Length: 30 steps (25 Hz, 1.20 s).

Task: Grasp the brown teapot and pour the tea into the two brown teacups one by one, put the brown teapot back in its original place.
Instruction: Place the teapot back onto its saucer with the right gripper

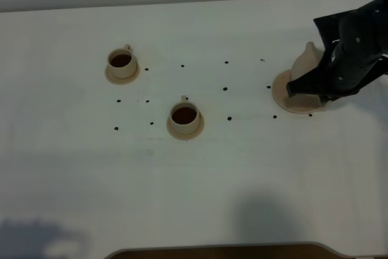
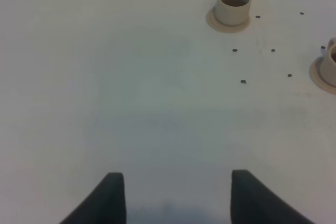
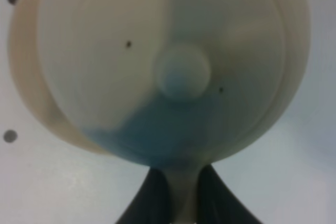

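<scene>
The right tool (image 3: 176,192) pinches the loop handle of the hard, breakable clay teapot (image 3: 173,61), held just above its saucer (image 1: 285,98) at three o'clock.

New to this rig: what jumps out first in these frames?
The right hand, shut on the handle of the brown teapot, which is held just above its wide saucer at the table's right side. Next, the two teacups left of centre, each on a small saucer and holding dark tea. The left hand hovers open over bare table.
</scene>
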Each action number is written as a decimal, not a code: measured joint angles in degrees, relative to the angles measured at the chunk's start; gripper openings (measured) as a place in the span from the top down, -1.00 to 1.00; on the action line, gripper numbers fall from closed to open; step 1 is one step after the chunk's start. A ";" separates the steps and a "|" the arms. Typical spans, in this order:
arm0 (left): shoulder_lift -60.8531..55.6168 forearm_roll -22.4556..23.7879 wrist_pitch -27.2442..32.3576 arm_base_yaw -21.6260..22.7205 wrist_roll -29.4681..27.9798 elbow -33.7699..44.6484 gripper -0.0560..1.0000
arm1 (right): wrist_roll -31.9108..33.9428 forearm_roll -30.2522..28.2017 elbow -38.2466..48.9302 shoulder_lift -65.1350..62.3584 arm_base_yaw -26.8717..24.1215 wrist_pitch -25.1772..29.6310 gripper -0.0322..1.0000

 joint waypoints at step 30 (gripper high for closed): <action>0.00 0.00 0.00 0.00 0.05 0.00 -0.03 | -4.24 3.72 -2.66 2.72 2.18 3.13 0.72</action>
